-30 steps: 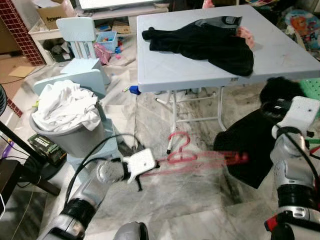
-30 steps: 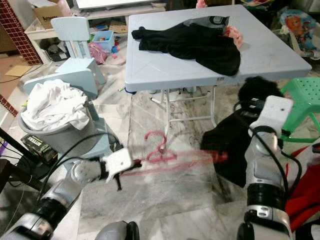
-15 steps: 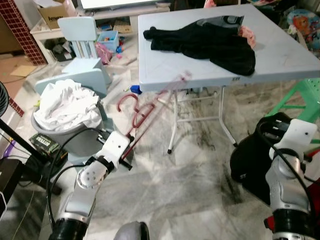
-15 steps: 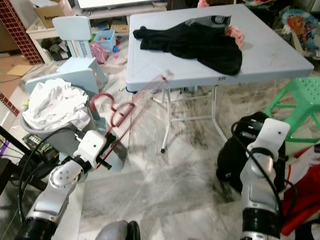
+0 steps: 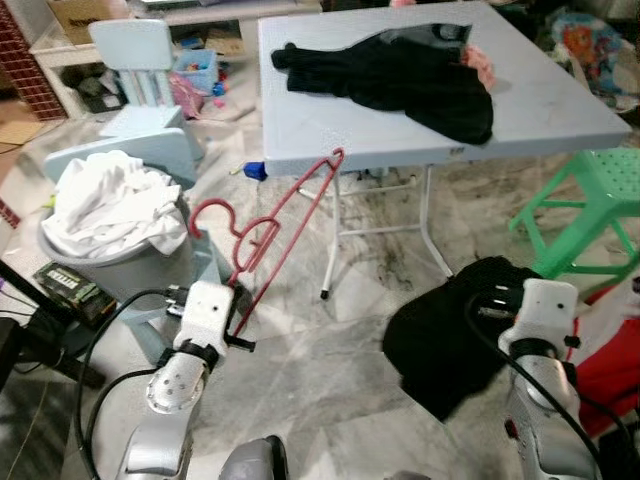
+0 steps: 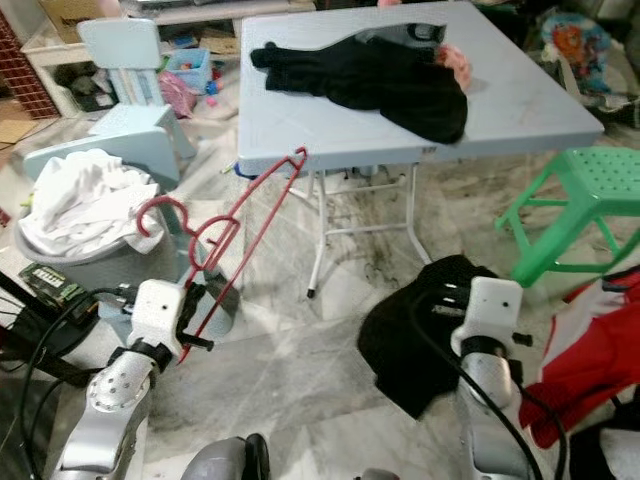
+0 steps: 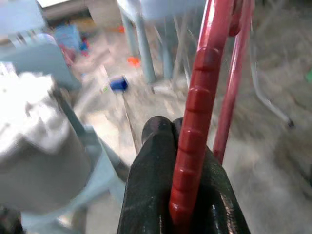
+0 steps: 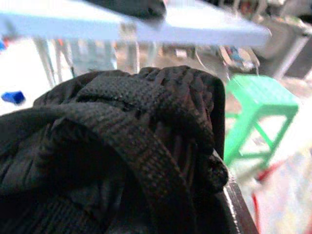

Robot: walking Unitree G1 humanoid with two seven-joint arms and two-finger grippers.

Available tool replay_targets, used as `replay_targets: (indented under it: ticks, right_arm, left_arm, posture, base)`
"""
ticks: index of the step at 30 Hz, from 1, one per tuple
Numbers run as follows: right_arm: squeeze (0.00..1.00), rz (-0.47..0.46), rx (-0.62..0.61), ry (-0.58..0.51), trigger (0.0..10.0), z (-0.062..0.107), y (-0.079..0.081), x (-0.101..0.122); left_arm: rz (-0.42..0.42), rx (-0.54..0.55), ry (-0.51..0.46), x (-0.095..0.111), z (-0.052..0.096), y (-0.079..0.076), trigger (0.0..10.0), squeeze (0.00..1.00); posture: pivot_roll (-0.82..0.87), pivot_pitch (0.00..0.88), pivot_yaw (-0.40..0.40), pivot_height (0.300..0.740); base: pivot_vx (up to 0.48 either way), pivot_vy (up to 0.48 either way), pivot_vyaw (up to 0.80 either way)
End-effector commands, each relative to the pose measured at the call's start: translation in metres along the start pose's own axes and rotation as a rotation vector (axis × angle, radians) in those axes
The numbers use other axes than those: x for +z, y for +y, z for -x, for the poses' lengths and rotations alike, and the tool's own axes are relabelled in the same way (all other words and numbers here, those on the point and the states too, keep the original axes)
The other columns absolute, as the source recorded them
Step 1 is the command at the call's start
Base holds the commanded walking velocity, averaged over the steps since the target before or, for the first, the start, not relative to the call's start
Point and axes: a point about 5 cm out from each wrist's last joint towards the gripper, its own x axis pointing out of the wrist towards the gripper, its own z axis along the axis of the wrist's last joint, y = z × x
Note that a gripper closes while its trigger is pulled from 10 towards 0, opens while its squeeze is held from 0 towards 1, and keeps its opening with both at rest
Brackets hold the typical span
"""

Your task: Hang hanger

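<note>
A red plastic hanger (image 7: pixel 201 92) stands tilted in front of my left side. Its hook (image 5: pixel 203 208) curls toward the laundry bin, and its far end reaches up to the table's front edge. My left gripper (image 5: pixel 237 330) is shut on the hanger's lower end, and the black fingers (image 7: pixel 156 161) pinch the ribbed red bar. A black garment (image 5: pixel 445 335) hangs low over the marble floor on my right. It is bunched over my right gripper (image 5: pixel 503 303), whose fingers are buried in the fabric (image 8: pixel 126 146).
A light blue folding table (image 5: pixel 540 110) stands ahead with black clothes (image 5: pixel 400 80) lying on it. A grey bin of white laundry (image 5: pixel 105 205) sits at the left, with a pale blue child's chair (image 5: pixel 135 60) behind it. A green stool (image 5: pixel 590 200) and a red cloth (image 6: pixel 590 350) are at the right.
My left arm has swung the hanger from lying level in front of me to standing tilted at my left. My right arm has dropped lower with the black garment. The camera has shifted.
</note>
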Motion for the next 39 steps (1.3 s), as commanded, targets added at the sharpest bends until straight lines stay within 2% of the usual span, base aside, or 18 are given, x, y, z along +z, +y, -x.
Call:
replay_targets:
  ticks: [1,2,4,6,8,9,11,13,15,16,17,21,25,31,34,39]
  right_arm:
    - [0.00,-0.027,-0.013,-0.041,10.0,-0.012,0.005,0.013]
    - [0.00,-0.027,-0.013,-0.041,10.0,-0.012,0.005,0.013]
    - [0.00,0.015,0.013,-0.070,10.0,-0.010,0.009,0.002]
    - [0.00,-0.043,-0.014,-0.067,10.0,-0.013,0.005,0.010]
    - [0.00,-0.043,-0.014,-0.067,10.0,-0.013,0.005,0.010]
    - [0.00,-0.003,0.039,-0.113,10.0,-0.012,0.008,0.016]
    - [0.00,0.004,0.038,-0.099,10.0,-0.016,0.007,0.013]
    - [0.00,-0.060,-0.004,-0.088,10.0,-0.021,0.004,0.017]
    - [0.00,-0.024,0.013,-0.129,10.0,-0.024,0.008,0.026]
    - [0.00,-0.036,0.019,-0.146,10.0,-0.025,0.010,0.027]
    - [0.00,-0.071,0.012,-0.148,10.0,-0.026,0.012,0.027]
    - [0.00,-0.066,0.025,-0.153,10.0,-0.021,0.014,0.026]
    - [0.00,-0.063,0.034,-0.124,10.0,-0.012,0.012,0.017]
    - [0.00,-0.056,0.038,-0.126,10.0,-0.009,0.008,0.015]
    - [0.00,-0.006,0.058,-0.160,10.0,-0.009,0.007,0.019]
    - [0.00,-0.034,0.065,-0.161,10.0,-0.010,0.012,0.019]
  left_arm:
    - [-0.001,0.044,-0.077,0.021,-0.016,0.006,10.0,0.00]
    - [-0.001,0.044,-0.077,0.021,-0.016,0.006,10.0,0.00]
    - [-0.020,0.044,-0.087,0.014,-0.027,0.003,10.0,0.00]
    - [0.076,0.062,-0.102,0.028,-0.035,0.002,10.0,0.00]
    - [0.076,0.062,-0.102,0.028,-0.035,0.002,10.0,0.00]
    - [0.015,-0.009,-0.177,0.038,-0.036,-0.008,10.0,0.00]
    - [-0.013,-0.018,-0.168,0.036,-0.040,-0.013,10.0,0.00]
    - [0.079,0.027,-0.156,0.042,-0.044,-0.011,10.0,0.00]
    - [0.049,0.022,-0.196,0.051,-0.045,-0.010,10.0,0.00]
    - [0.037,0.019,-0.209,0.052,-0.047,-0.010,10.0,0.00]
    - [0.063,0.047,-0.199,0.049,-0.048,-0.004,10.0,0.00]
    - [0.048,0.061,-0.203,0.047,-0.045,0.002,10.0,0.00]
    - [0.046,0.101,-0.175,0.035,-0.036,0.008,10.0,0.00]
    - [0.068,0.084,-0.155,0.026,-0.028,-0.004,10.0,0.00]
    - [0.085,0.074,-0.170,0.029,-0.028,-0.011,10.0,0.00]
    - [0.088,0.076,-0.161,0.027,-0.027,-0.009,10.0,0.00]
  posture:
    - [-0.04,0.054,0.069,0.740]
    - [-0.04,0.054,0.069,0.740]
    - [-0.04,0.000,0.068,0.740]
    - [-0.05,0.000,0.059,0.740]
    - [-0.05,0.000,0.059,0.740]
    - [-0.04,0.000,0.056,0.740]
    - [-0.04,0.000,0.056,0.740]
    - [-0.04,0.000,0.060,0.740]
    - [-0.03,0.000,0.067,0.740]
    - [-0.03,0.000,0.074,0.740]
    - [-0.03,0.000,0.076,0.740]
    - [-0.03,0.000,0.077,0.740]
    - [-0.04,0.000,0.074,0.740]
    - [-0.04,0.000,0.062,0.740]
    - [-0.03,0.000,0.048,0.740]
    - [-0.03,0.000,0.052,0.740]
  base:
    - [0.000,0.000,0.00]
    - [0.000,0.000,0.00]
    - [0.000,0.000,0.00]
    - [0.277,0.000,0.00]
    - [0.277,0.000,0.00]
    - [0.386,0.000,0.00]
    - [0.409,0.000,0.00]
    - [0.414,0.000,0.00]
    - [0.409,0.000,0.00]
    - [0.412,0.000,0.00]
    - [0.409,0.000,0.00]
    - [0.410,0.000,0.00]
    - [0.410,0.000,0.00]
    - [0.440,0.000,0.00]
    - [0.469,0.000,0.00]
    - [0.472,0.000,0.00]
